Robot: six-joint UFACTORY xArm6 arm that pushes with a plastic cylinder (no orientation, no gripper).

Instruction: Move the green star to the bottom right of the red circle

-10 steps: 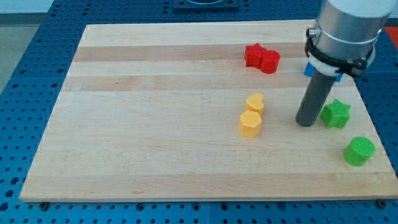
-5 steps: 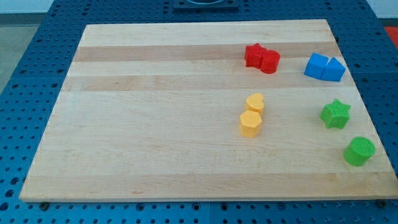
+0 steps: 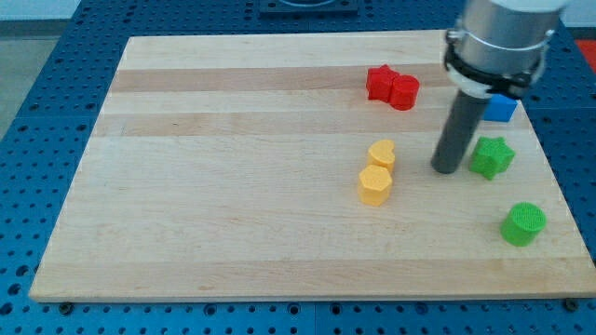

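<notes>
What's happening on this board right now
My tip is down on the wooden board, just to the view's left of the green star. The red circle sits up and to the view's left, beside a red star, so the green star is not yet placed.

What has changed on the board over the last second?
My tip is back in view, just to the view's left of the green star. The star has shifted up and left, and the green circle has shifted left too. The red blocks and yellow blocks stayed put.
</notes>
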